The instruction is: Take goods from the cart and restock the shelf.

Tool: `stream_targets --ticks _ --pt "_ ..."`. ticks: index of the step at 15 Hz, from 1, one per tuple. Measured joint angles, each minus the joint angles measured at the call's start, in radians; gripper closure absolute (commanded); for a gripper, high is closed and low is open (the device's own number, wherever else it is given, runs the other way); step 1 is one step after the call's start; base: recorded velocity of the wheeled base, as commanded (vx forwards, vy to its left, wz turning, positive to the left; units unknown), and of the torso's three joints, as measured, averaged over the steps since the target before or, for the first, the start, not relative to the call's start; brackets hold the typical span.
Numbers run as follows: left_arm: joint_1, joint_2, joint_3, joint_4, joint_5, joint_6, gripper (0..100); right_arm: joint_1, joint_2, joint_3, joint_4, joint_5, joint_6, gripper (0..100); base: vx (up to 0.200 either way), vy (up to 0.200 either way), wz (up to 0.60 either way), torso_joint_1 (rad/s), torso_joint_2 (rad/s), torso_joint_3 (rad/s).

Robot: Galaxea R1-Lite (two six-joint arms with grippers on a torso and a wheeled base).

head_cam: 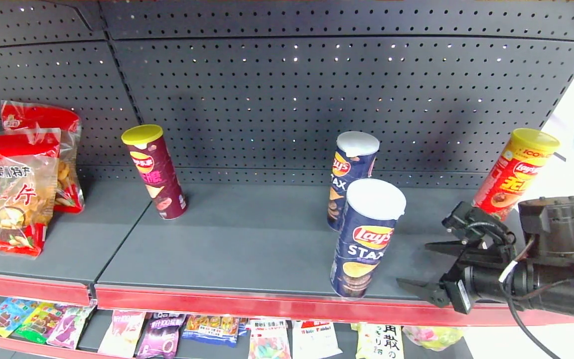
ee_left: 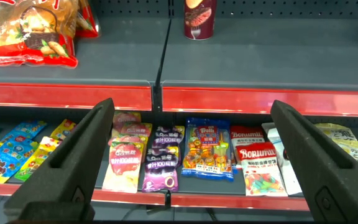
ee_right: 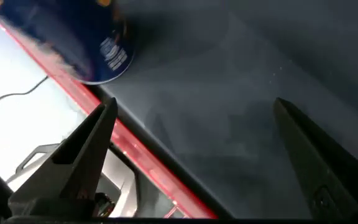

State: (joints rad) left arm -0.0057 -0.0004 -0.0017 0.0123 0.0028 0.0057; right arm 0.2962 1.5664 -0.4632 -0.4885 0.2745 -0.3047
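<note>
Right gripper [head_cam: 412, 264] spread wide, empty, just right of the near blue chips can [head_cam: 366, 238], upright at the near edge of the shelf [head_cam: 247, 249]; left gripper [ee_left: 191, 165] also wide, empty.

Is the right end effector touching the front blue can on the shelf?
Apart. In the head view, bare grey shelf shows between the open right end effector and the front blue can.
</note>
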Motion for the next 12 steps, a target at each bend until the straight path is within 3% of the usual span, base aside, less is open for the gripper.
stream_targets --ticks 12 --pt "0.0 0.0 0.0 0.0 0.0 0.0 0 0.071 0.141 -0.097 -0.01 -0.103 0.027 0 0.0 0.0 0.0 0.0 0.0 0.0"
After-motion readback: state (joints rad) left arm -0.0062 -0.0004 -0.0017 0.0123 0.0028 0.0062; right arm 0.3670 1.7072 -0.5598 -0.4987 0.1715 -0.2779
